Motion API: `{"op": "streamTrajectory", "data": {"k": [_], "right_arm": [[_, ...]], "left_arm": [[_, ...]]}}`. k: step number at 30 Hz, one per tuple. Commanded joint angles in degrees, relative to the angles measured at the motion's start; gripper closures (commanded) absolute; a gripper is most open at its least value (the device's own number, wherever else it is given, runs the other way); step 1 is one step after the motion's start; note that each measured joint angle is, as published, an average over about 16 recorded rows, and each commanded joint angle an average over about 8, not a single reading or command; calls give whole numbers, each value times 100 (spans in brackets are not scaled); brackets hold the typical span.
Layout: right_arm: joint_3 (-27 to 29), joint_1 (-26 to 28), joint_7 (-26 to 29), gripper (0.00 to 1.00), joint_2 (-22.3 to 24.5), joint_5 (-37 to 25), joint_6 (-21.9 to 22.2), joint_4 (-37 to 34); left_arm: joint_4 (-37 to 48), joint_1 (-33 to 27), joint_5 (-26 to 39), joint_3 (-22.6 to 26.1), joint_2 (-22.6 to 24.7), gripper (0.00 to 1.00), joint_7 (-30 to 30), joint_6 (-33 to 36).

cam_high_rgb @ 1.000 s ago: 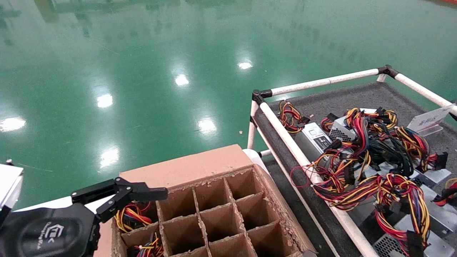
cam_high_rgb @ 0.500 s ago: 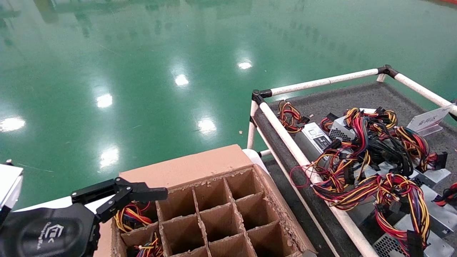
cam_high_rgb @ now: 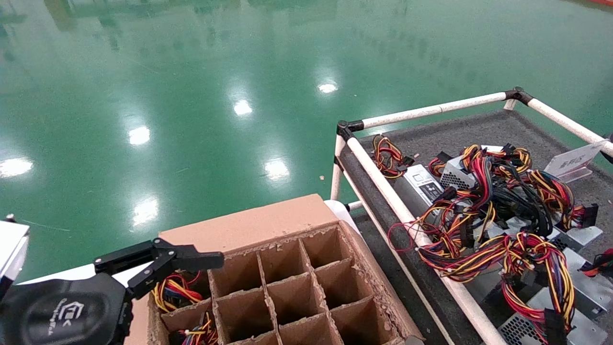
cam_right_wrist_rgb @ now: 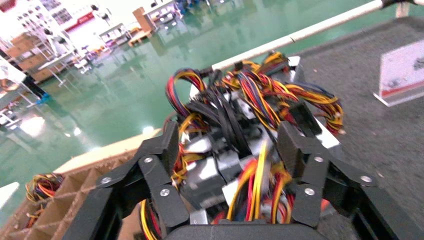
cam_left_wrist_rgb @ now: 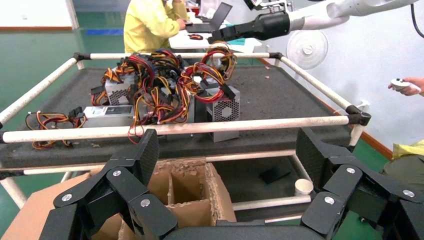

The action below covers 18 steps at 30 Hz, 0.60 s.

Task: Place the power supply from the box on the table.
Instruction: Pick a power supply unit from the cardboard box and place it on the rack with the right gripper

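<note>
Barely shifted since a second ago: nothing between the spread fingers of the right pincer [cam_right_wrist_rgb: 227, 155], above the desk [cam_high_rgb: 479, 132]. Left pincer [cam_high_rgb: 158, 261] parked wide apart, holding nothing, at the box [cam_high_rgb: 268, 225] corner.

Box [cam_high_rgb: 287, 292]: centre and right cells open and unobstructed; left cells clogged with wires [cam_high_rgb: 175, 291]. Table [cam_high_rgb: 479, 132]: far strip bare; nearer part buried under wire tangle [cam_high_rgb: 493, 215]; white rail [cam_high_rgb: 407, 220] barred the near edge.
</note>
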Motion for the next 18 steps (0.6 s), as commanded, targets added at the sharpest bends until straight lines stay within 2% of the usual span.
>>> {"op": "streamTrajectory", "data": {"k": [1,14,18], "right_arm": [[7,33,12,0,7,-12,41,84],[24,46,20,0,-8,-32,45,105],[99,117,64,0,-76,-208,33,234]], "left_arm": [[0,0,0,0,0,0,0,0],[2,0,-2,0,0,0,1,-1],[2,0,-2,0,0,0,1,-1]]}}
